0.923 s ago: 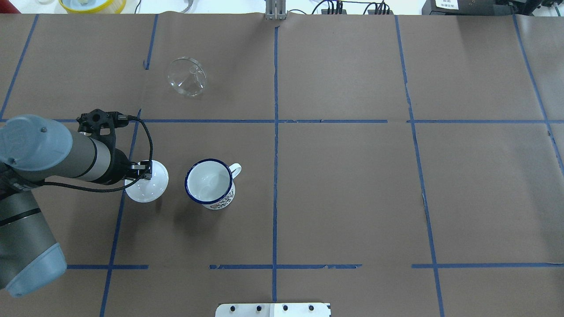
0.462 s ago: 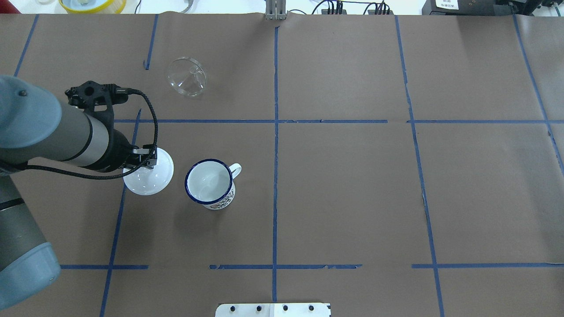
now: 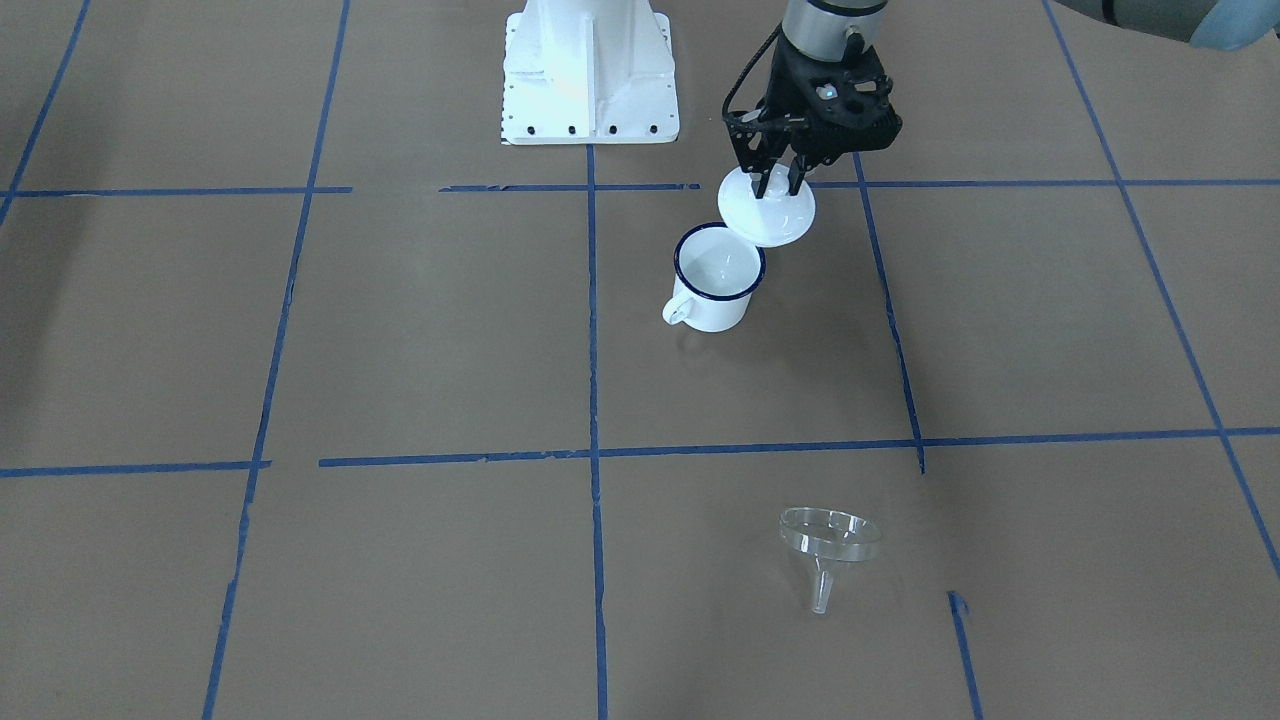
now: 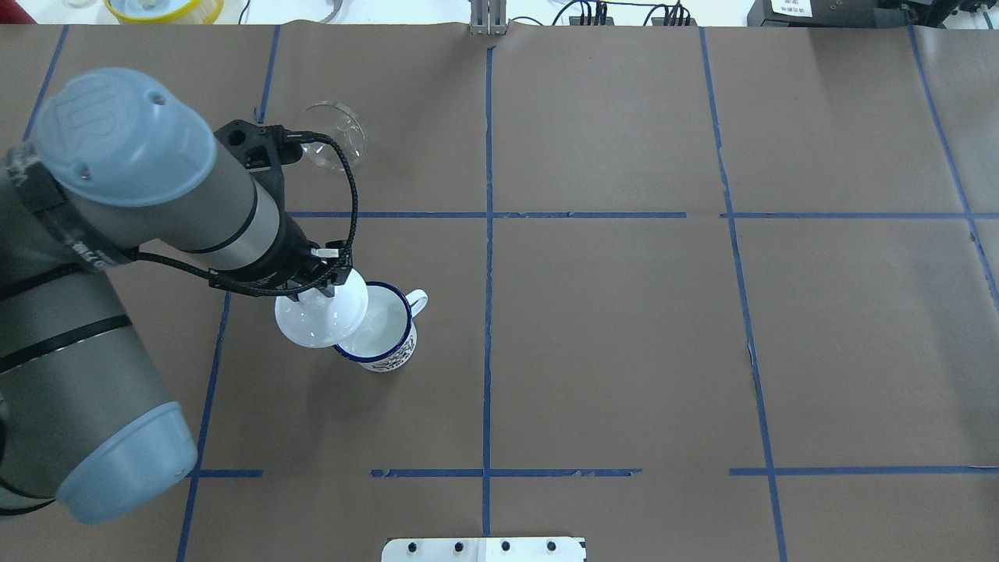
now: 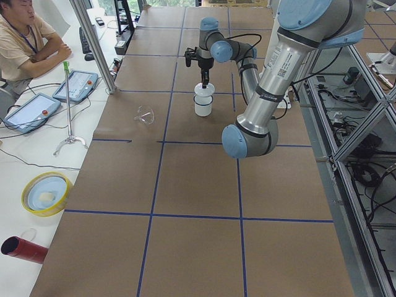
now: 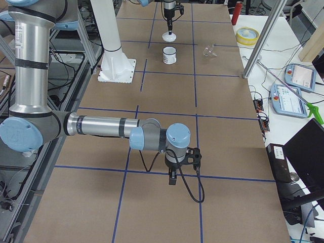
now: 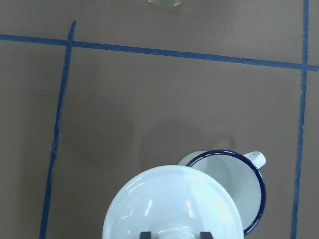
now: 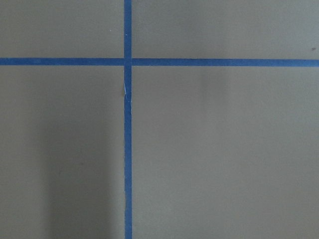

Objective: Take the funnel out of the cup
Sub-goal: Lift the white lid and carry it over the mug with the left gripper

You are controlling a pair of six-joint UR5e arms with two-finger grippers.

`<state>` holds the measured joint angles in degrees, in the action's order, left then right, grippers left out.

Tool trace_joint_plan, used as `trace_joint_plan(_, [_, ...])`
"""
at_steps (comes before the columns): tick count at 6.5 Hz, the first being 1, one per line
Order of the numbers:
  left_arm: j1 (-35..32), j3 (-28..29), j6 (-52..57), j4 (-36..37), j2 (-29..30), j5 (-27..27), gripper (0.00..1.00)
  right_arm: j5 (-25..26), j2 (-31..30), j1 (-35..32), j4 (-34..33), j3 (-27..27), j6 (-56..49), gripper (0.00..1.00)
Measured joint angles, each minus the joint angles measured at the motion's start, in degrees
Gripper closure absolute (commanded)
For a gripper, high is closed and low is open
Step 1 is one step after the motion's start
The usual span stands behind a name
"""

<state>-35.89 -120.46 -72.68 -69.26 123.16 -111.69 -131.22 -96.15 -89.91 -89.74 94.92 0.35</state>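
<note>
Overhead exterior view shows the left gripper [image 4: 324, 290] pinching the knob of a lid [image 4: 312, 324], a glossy white shallow dome with a round outline, held clear of the table [image 4: 624, 312]. The cup [image 4: 390, 336], white enamel with a dark blue rim and a loop handle, stands just below and to one side of the gripper. Its handle points away from the gripper, and the lid covers part of its mouth in this view. The funnel [image 4: 347, 148], clear and thin-walled with a wide round rim and a short narrow spout, is out of the cup. It lies tilted on the brown paper, well apart from the gripper, on the side away from the robot base. A black cable [image 4: 353, 203] on the wrist crosses part of its rim.

The table surface is matte brown paper divided by blue tape lines.

In the left wrist-mounted view the funnel rim is cut off at the top edge, and the fingers [image 7: 145, 235] show only as dark tips at the bottom.

The right gripper [image 6: 173, 178] hangs low over bare paper, far from the cup; whether its jaws are spread or pressed together cannot be told.
</note>
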Motion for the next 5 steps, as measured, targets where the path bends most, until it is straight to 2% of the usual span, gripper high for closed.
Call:
trace_joint_plan(2, [0.9, 5.9, -1.0, -3.5, 1.7, 0.1, 1.0, 0.0, 0.0, 0.0, 0.0, 0.0, 0.0, 0.0])
trace_joint_plan(5, [2.4, 8.7, -2.6, -6.2, 1.7, 0.3, 1.0, 0.0, 0.0, 0.0, 0.0, 0.0, 0.0, 0.0])
